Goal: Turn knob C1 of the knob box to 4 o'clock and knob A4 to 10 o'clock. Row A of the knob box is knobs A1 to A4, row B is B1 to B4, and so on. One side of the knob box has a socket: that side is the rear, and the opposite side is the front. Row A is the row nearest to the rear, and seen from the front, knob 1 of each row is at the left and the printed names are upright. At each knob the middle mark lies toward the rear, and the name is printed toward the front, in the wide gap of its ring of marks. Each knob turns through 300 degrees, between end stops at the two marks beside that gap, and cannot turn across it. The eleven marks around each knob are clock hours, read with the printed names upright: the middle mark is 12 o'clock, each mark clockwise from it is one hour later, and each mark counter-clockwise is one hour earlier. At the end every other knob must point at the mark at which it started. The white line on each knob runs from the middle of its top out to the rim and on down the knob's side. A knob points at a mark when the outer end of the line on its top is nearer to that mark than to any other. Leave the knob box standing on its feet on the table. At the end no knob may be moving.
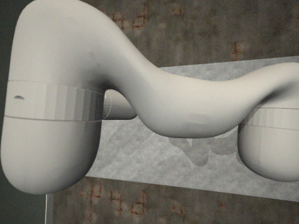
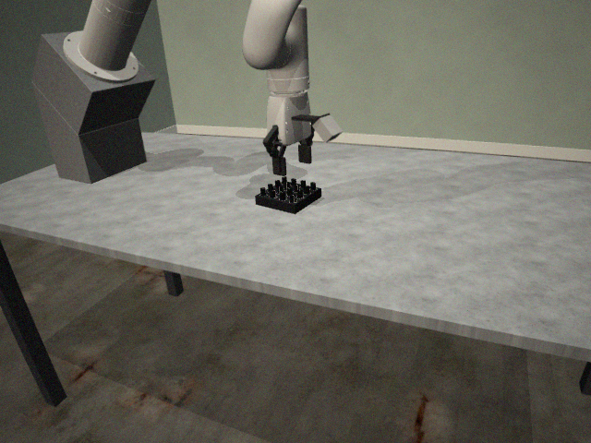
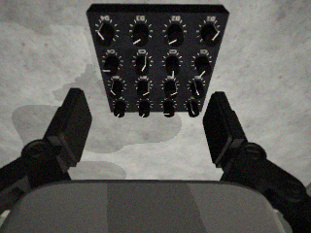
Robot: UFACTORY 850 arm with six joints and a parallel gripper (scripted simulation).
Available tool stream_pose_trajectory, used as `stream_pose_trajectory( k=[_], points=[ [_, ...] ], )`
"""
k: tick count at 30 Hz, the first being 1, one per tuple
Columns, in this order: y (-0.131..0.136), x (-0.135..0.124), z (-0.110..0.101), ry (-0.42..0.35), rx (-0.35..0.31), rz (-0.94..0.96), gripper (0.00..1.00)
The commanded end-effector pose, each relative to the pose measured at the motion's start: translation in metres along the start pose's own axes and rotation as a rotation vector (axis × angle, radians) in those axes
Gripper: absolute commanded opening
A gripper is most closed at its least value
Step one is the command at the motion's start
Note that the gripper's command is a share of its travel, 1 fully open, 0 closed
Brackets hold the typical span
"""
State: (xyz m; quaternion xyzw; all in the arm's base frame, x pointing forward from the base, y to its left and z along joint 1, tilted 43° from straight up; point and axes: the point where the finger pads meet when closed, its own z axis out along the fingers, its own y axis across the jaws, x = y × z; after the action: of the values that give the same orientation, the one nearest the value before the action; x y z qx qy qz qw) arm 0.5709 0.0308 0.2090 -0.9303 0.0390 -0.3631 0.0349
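Note:
The black knob box point(image 2: 288, 197) stands on its feet on the grey table, with four rows of small black knobs with white lines. In the wrist view the knob box point(image 3: 157, 55) lies ahead with its printed names upside down, so row A is the nearest row. Knob A4 point(image 3: 120, 107) is at the near left and knob C1 point(image 3: 201, 64) is at the right of the third row out. My gripper point(image 2: 291, 160) is open and empty and hangs a little above the box's near rows. It also shows in the wrist view point(image 3: 147, 113), touching no knob. The top view does not show the box.
The arm's grey base block point(image 2: 90, 104) stands at the table's back left. The arm's white links point(image 1: 145, 96) fill the top view and hide the work area. The table's front edge point(image 2: 295, 295) runs well in front of the box.

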Motion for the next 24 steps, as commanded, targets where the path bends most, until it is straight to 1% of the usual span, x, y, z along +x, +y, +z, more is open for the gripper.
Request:
stream_pose_trajectory(
  k=[1,15,24],
  points=[
    [-0.0001,0.0004,-0.0002,0.001,0.0,0.0,1.0],
    [0.0,-0.0001,-0.0002,0.001,0.0,0.0,1.0],
    [0.0001,-0.0058,-0.0002,0.001,0.0,0.0,1.0]
  ],
)
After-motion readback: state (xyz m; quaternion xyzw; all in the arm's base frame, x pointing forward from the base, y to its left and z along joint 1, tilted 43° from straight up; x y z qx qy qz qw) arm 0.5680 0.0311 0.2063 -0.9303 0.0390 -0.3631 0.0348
